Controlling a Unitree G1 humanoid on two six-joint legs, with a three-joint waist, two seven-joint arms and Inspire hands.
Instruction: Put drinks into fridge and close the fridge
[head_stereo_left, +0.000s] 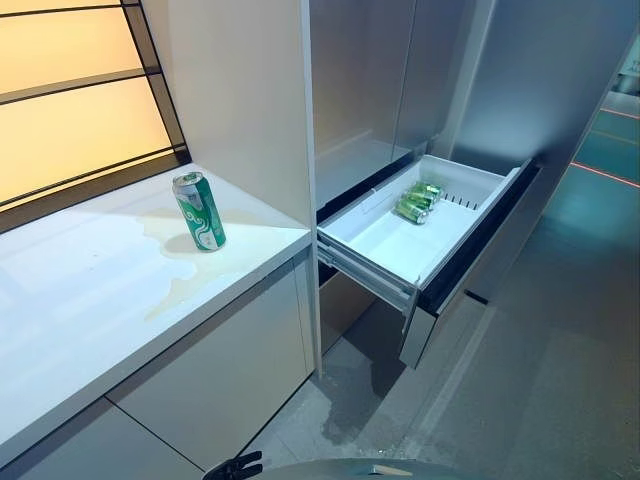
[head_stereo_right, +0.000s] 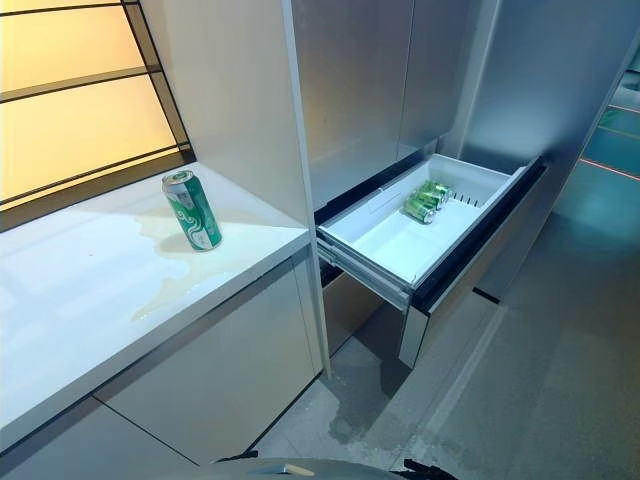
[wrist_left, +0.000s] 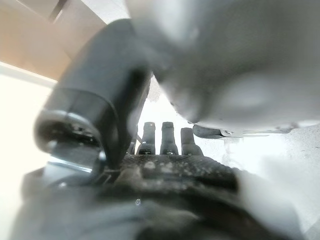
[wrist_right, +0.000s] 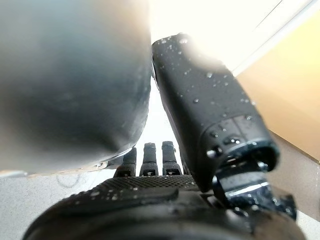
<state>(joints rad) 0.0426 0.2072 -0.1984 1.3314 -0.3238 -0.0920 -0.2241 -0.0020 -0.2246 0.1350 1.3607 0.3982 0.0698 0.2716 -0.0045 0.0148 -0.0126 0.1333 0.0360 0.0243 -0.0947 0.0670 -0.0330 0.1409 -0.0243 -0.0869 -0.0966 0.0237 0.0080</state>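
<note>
Standing at ten o'clock on the wet surface (head_stereo_left: 90, 290), one green can (head_stereo_left: 200, 211) could slip; at least two cans (head_stereo_left: 418, 201) lie in the drawer (head_stereo_left: 375, 245). Left hand (wrist_left: 165, 142) and right hand (wrist_right: 150, 155): fingers relaxed, empty.

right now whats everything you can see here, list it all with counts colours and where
can on counter: one, green with white pattern, upright on the white counter, standing in a puddle
puddle: one, pale yellowish liquid, spread on the counter around and in front of the can
counter: one, white, at left under the lit window
fridge drawer: one, white tray with dark front, pulled open at right
cans in drawer: at least two, green, lying on their sides at the far end of the tray
left hand: dark, fingers straight, holding nothing
right hand: dark, wet with droplets, fingers straight, holding nothing
</note>
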